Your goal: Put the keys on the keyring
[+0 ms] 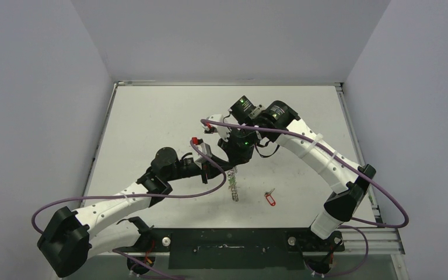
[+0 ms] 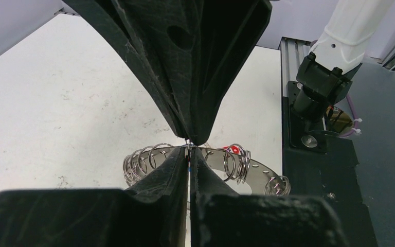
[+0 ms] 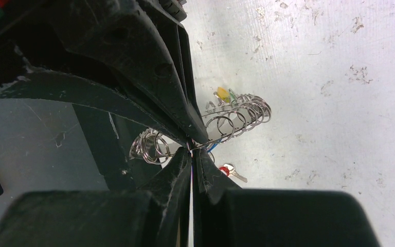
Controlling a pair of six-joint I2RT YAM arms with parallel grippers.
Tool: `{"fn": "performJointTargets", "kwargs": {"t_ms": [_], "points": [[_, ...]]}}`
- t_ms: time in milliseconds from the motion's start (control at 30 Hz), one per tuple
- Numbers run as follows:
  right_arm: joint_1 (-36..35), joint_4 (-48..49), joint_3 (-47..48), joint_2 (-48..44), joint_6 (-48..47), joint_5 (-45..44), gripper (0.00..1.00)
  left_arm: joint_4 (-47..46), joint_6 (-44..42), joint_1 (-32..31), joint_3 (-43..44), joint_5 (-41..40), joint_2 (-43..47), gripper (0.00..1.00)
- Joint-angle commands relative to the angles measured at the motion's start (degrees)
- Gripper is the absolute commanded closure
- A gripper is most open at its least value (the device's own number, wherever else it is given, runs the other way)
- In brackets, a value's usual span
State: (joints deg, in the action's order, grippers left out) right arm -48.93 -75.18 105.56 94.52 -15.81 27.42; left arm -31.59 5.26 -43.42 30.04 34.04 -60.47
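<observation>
Top view: my left gripper [image 1: 224,170] and right gripper [image 1: 237,164] meet tip to tip over the middle of the worktop [image 1: 151,116]. The keyring [image 1: 234,188] stands edge-on just below them. The red-tagged key [image 1: 270,199] lies flat to its right, apart and not yet threaded. A purple cable [image 1: 151,196] curls up to the meeting point and could snag if I swing wide.

Left wrist view: my left gripper is pressed together with a blue sliver [image 2: 187,165] in the slit. I cannot tell whether that is the blue key. Wire loops [image 2: 144,162] crowd both sides, so a pull here may catch the wrong one.

Right wrist view: my right gripper is pressed together too, seemingly nipping the keyring's rim. A yellow tag [image 3: 221,93] and a green tag [image 3: 232,94] sit by the far loops. With both tips touching, a slight twist could slip the keyring free.
</observation>
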Motion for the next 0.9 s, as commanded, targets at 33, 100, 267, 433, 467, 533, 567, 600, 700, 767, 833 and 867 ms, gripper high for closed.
{"fn": "performJointTargets", "kwargs": {"t_ms": [33, 100, 267, 433, 467, 533, 567, 600, 700, 767, 833, 867], "points": [[-0.73, 2.67, 1.37, 0.42, -0.36, 2.42, 1.0, -5.86, 0.19, -0.56, 2.11, 0.59, 0.44, 1.0], [-0.73, 2.62, 1.24, 0.37, -0.81, 2.59, 1.0, -5.82, 0.14, -0.53, 1.79, 0.25, 1.03, 1.0], [-0.78, 2.18, 1.32, -0.01, -2.28, 3.67, 1.0, -4.98, -0.37, -0.53, 1.51, -0.71, 2.13, 0.82], [-0.91, 1.85, 1.41, -0.22, -3.1, 4.18, 1.0, -4.44, -1.0, -0.69, 1.91, -0.82, 1.98, 0.75], [-0.91, 1.83, 1.41, -0.25, -3.1, 4.14, 1.0, -4.2, -1.18, -0.7, 2.13, -0.51, 1.82, 0.76], [-1.0, 1.91, 1.57, -0.22, -3.02, 3.99, 1.0, -3.82, -1.34, -0.71, 2.46, 0.33, 1.25, 0.85], [-1.04, 1.96, 1.66, -0.28, -2.95, 3.96, 1.0, -3.56, -1.38, -0.78, 2.74, 0.91, 1.02, 0.9], [-1.0, 2.03, 1.67, -0.29, -2.91, 3.89, 1.0, -3.17, -1.51, -0.79, 2.91, 1.51, 0.75, 0.95], [-1.02, 2.11, 1.84, -0.28, -2.91, 3.6, 1.0, -2.45, -1.73, -0.94, 2.96, 1.99, 0.65, 1.0], [-1.04, 2.33, 1.84, -0.38, -2.91, 3.56, 1.0, -2.29, -1.82, -0.93, 2.79, 1.66, 0.94, 1.0], [-1.04, 2.8, 1.7, -0.49, -2.86, 3.46, 1.0, -2.01, -2.09, -1.03, 2.66, 1.04, 1.34, 1.0], [-1.0, 3.52, 1.61, -0.67, -2.59, 3.21, 1.0, -1.91, -2.16, -1.05, 2.53, 0.72, 1.64, 1.0]]}}
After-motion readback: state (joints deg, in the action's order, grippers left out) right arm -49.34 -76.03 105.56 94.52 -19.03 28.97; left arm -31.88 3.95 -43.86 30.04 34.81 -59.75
